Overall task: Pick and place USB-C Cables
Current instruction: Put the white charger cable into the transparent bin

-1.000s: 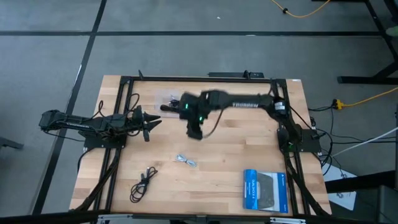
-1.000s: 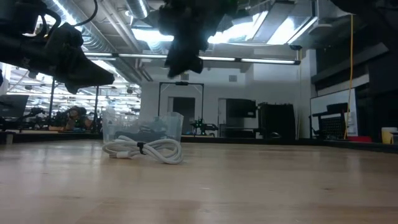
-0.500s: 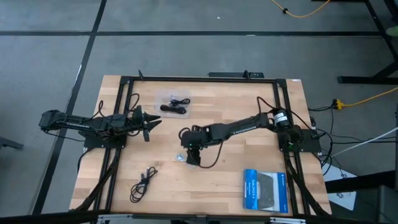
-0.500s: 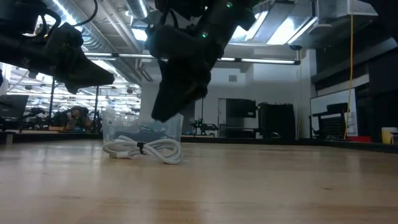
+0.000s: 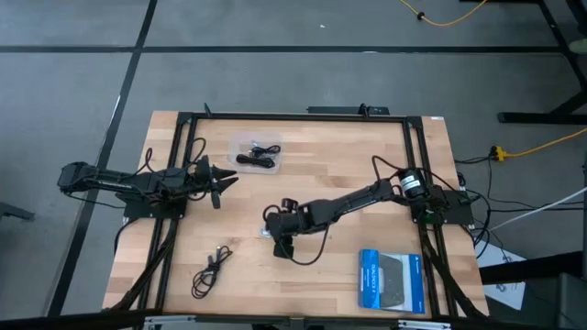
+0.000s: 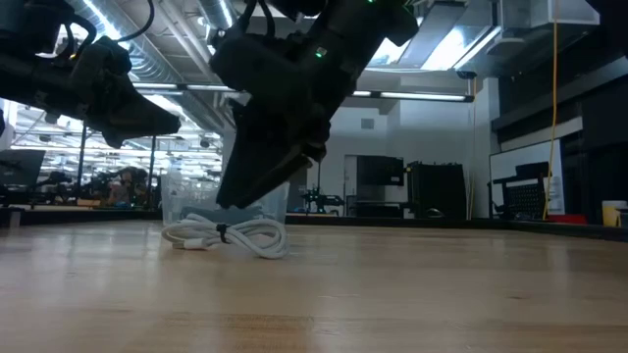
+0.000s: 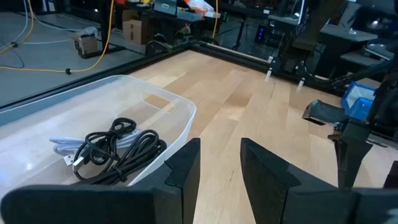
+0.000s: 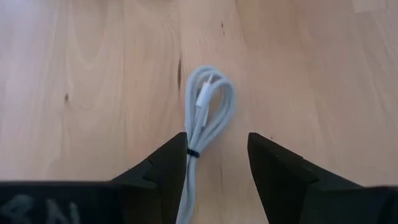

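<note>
A silver-white USB-C cable (image 8: 208, 102), bundled with a dark tie, lies flat on the wood, mid-table (image 5: 265, 232). My right gripper (image 8: 217, 143) hangs open just above it, pointing down, with one finger on each side of the bundle's end; in the low view (image 6: 234, 194) its tips stand just over the cable (image 6: 228, 233). A black cable (image 5: 211, 269) lies near the table's near left corner. More black and white cables (image 7: 106, 146) sit in a clear tray (image 5: 257, 151). My left gripper (image 5: 220, 181) waits open at the left, beside the tray.
A blue box (image 5: 390, 280) lies at the near right of the table. The clear tray's rim (image 7: 180, 115) stands close ahead of my left gripper. Black frame rails (image 5: 179, 174) run along both sides of the table. Bare wood lies between the cable and the box.
My right gripper has swung from near the clear tray toward the table's near edge and come down over the silver-white cable, tipping to point at the table. The cable has stayed where it was.
</note>
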